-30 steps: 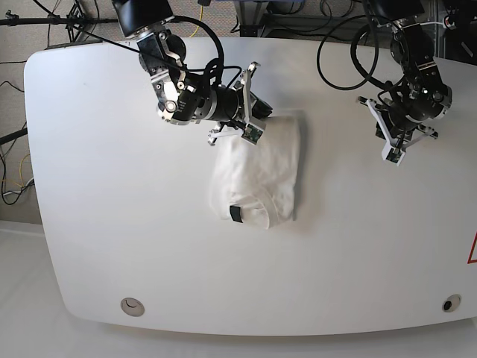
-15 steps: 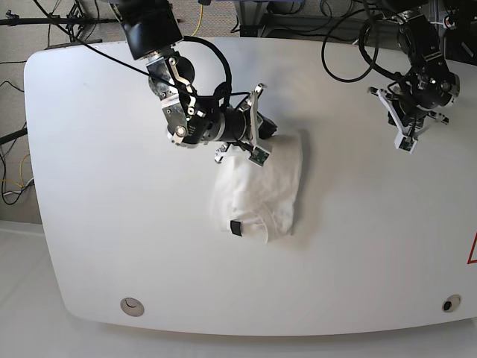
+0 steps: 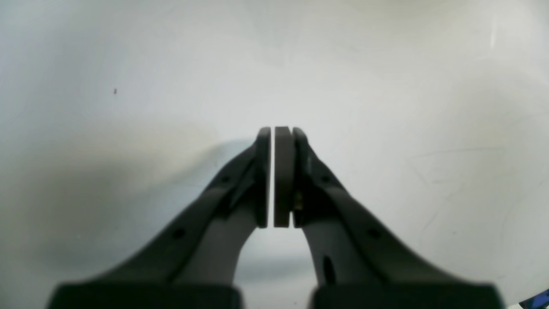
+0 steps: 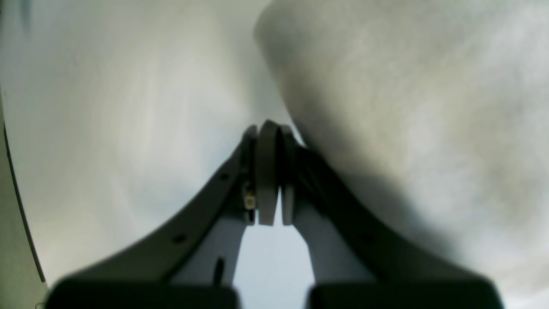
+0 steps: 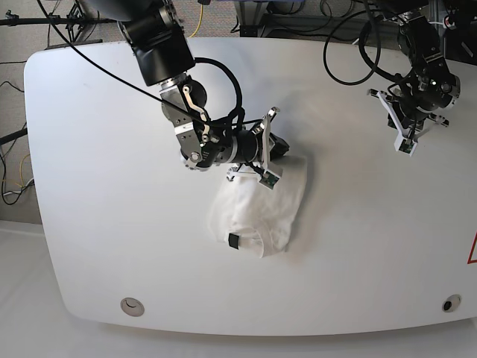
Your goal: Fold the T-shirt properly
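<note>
T-shirt (image 5: 257, 209) folded into a white bundle near the table's (image 5: 97, 224) middle, black tag (image 5: 234, 241) toward the near edge; right gripper (image 5: 277, 155) pinched shut at its far edge, grip on cloth unclear; left gripper (image 5: 408, 134) closed, empty, over the far right corner.

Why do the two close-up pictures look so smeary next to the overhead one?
Base view: sharp and evenly lit, T-shirt crisp on the white table. Right wrist view: the cloth is a soft, streaky blur with a dark shadow beside the right hand. Left wrist view: left hand fairly sharp at its tips, its base out of focus, faint shadow on the table.
</note>
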Robot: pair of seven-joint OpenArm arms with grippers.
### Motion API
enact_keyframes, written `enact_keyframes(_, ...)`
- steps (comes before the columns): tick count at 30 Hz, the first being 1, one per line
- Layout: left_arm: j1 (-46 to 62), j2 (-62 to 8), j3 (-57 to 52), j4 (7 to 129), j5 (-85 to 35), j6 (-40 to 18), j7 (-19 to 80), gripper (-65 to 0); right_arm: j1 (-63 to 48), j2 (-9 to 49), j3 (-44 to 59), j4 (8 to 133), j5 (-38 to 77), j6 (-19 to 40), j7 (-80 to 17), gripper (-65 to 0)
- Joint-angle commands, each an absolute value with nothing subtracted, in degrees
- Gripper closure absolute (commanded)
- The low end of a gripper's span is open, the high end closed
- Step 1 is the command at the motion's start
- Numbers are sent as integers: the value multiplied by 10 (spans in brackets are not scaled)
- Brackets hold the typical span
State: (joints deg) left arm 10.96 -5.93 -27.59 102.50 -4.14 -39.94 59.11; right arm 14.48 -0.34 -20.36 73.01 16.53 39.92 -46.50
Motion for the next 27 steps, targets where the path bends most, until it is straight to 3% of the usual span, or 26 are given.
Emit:
enact_keyframes(1, 105, -65, -281, 1037, -45, -400, 585, 0, 175, -12, -203, 722, 172, 400, -452, 0)
enact_keyframes(14, 105, -65, -285, 1037, -45, -400, 585, 0, 194, -15, -200, 718, 173, 400, -451, 0)
enact_keyframes(22, 102, -87, -307, 1040, -46, -400, 585, 0, 139, 31, -195, 851, 176, 400, -494, 0)
enact_keyframes(27, 100, -109, -343, 1040, -45, -400, 585, 0, 100, 54, -131, 923, 172, 400, -515, 0)
